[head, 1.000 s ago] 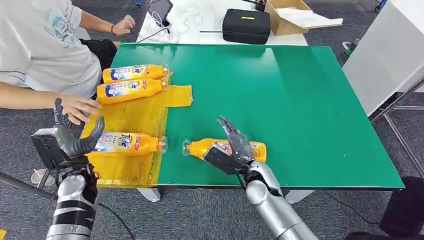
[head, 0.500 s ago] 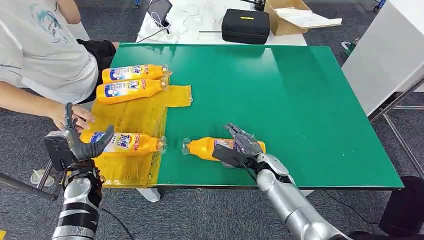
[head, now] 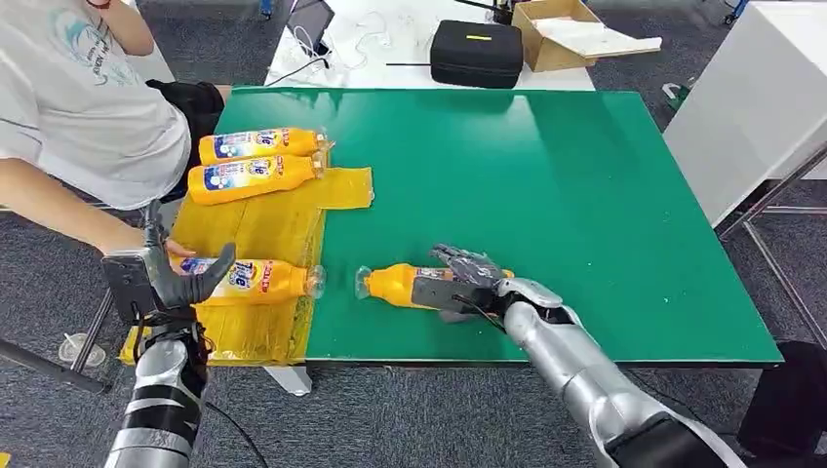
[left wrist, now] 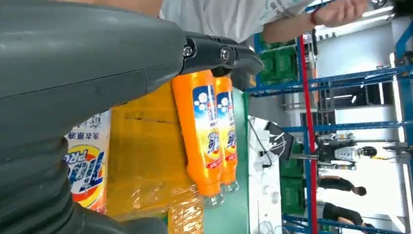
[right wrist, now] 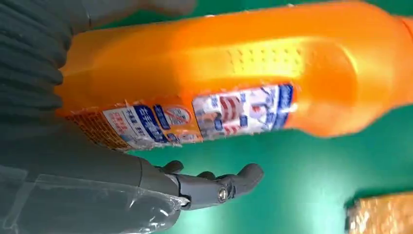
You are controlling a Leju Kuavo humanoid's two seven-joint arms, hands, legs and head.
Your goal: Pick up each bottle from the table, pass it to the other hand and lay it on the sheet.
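Orange detergent bottle (head: pixel 410 285) lying on green worktop (head: pixel 585 195), near edge, cap toward 9 o'clock; right hand (head: pixel 463 283) over it, fingers draped, grip uncertain. Left hand (head: pixel 180 283) spread, empty, above yellow sheet (head: pixel 263 219) bearing three bottles. Person's forearm (head: pixel 59 210) at 9 o'clock. Black case (head: pixel 478 51), cardboard box (head: pixel 551 29) at 12 o'clock. Left wrist view: blue racking (left wrist: pixel 341 85).

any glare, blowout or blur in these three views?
Head view: sharp, evenly lit, soft sheen on the yellow sheet. Left wrist view: background windows blown out white, left hand close and soft. Right wrist view: bright glare patch on the orange bottle, label blurry, right hand out of focus.
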